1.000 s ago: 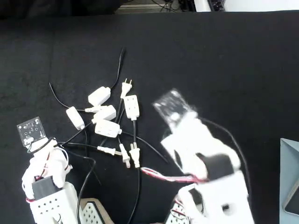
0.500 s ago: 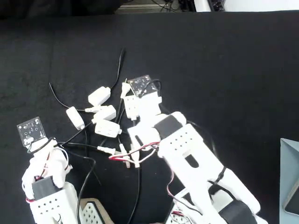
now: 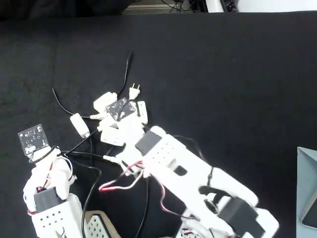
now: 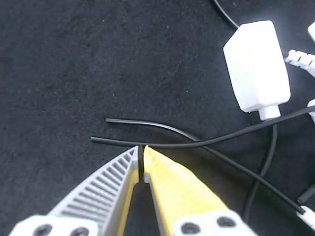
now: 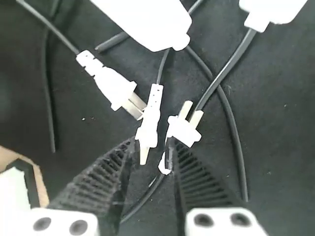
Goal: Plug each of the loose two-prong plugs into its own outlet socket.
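While L fingers (image 4: 170,184) sit pressed together, R fingers (image 5: 96,184) spread round plugs (image 5: 147,130).

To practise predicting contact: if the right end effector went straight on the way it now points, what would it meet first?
Most likely the middle white plug, whose prongs lie between the fingers of the open right end effector. A second plug sits close beside it. Depth is unclear.
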`<state>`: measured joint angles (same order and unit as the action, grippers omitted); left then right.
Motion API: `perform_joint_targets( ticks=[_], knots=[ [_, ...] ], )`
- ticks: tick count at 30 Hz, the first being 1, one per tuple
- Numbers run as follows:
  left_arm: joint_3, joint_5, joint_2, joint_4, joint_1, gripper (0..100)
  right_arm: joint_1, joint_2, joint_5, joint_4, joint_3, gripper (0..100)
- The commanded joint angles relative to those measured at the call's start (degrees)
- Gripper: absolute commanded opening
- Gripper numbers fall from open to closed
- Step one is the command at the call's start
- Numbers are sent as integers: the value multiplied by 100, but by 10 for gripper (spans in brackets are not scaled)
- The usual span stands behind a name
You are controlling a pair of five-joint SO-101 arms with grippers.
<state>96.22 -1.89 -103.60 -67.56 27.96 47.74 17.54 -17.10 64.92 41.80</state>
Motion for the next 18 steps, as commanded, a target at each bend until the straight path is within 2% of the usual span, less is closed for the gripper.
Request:
perform_joint_targets(
  ticks=[1,18],
  knots=[
    [31,-26,-53,-9,48,36,-9,-295,-281,-26,-426,106],
    [31,-18,-53,-18,48,36,35,-1007,-334,-404,-523,107]
  ],
)
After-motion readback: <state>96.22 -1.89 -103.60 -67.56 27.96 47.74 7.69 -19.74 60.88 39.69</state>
